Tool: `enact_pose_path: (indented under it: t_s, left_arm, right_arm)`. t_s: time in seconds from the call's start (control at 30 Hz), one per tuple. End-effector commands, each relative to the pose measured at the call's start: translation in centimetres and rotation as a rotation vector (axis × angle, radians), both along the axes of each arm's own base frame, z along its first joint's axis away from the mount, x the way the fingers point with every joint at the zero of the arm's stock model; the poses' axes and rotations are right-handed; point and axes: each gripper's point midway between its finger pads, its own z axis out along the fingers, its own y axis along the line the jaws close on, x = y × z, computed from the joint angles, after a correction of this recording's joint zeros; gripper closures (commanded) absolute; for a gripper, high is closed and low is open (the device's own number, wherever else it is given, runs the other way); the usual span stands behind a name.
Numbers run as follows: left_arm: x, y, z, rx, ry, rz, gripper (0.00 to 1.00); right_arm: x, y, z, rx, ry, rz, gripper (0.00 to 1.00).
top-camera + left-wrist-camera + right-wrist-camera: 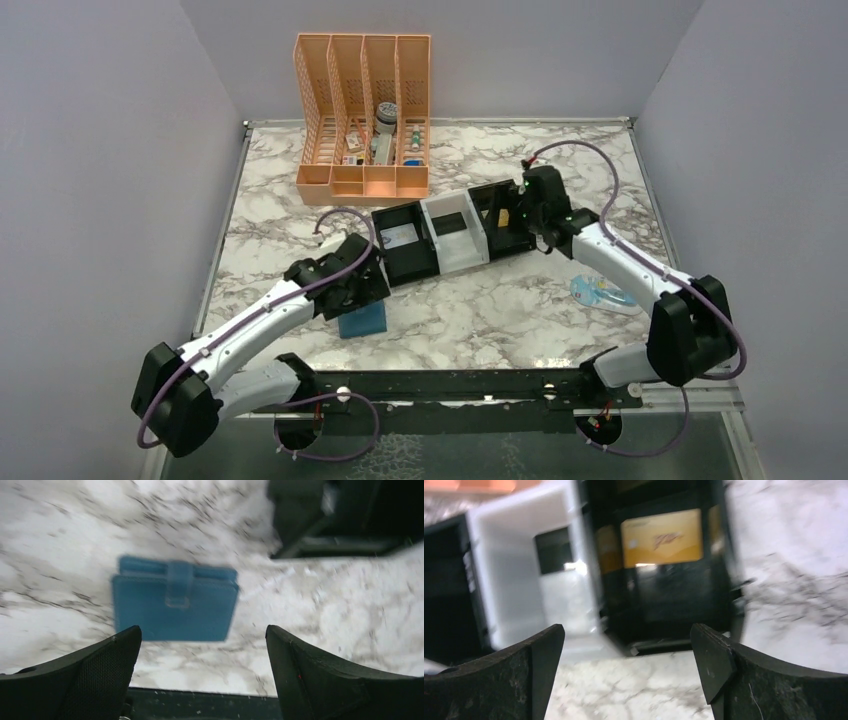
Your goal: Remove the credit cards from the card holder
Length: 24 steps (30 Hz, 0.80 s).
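Observation:
The light-blue card holder lies folded shut on the marble, its strap across the top. It sits just beyond my open left gripper, apart from the fingertips. From above, the card holder shows partly under the left gripper. My right gripper is open and empty, hovering by the tray's right end. A gold card lies in the black compartment and a black card in the white one. A pale card lies in the left compartment.
The black-and-white three-compartment tray lies across the table's middle. An orange file rack with small items stands at the back. A pale blue-and-white packet lies under the right forearm. A dark rail marks the near edge.

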Motion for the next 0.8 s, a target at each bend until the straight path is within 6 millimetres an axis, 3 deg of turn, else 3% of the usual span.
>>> enact_pose_path:
  t_s: [0.0,0.13,0.27,0.63,0.77]
  left_arm:
    - [2.8,4.6,-0.4,0.114,-0.028,0.062,0.01]
    - [3.7,6.1,-1.6,0.094,-0.025,0.104,0.01]
    - [3.8,5.8,-3.3,0.047,0.007,0.097,0.01]
    - [1.6,4.1,-6.8,-0.063,0.088,0.057,0.03]
    - [1.3,3.4,-7.2,-0.099,0.095,0.037,0.09]
  right_arm:
    - [3.4,-3.3,0.5,0.000,0.004,-0.032,0.01]
    - [5.2,-5.0,-0.4,-0.009,0.023,-0.059,0.01]
    - [5.6,-5.4,-2.6,0.011,0.081,-0.053,0.01]
    - [1.9,-0.8,-2.3,0.241,0.144,0.164,0.00]
    - [1.2,-1.3,-2.7,0.242,0.160,0.119,0.00]
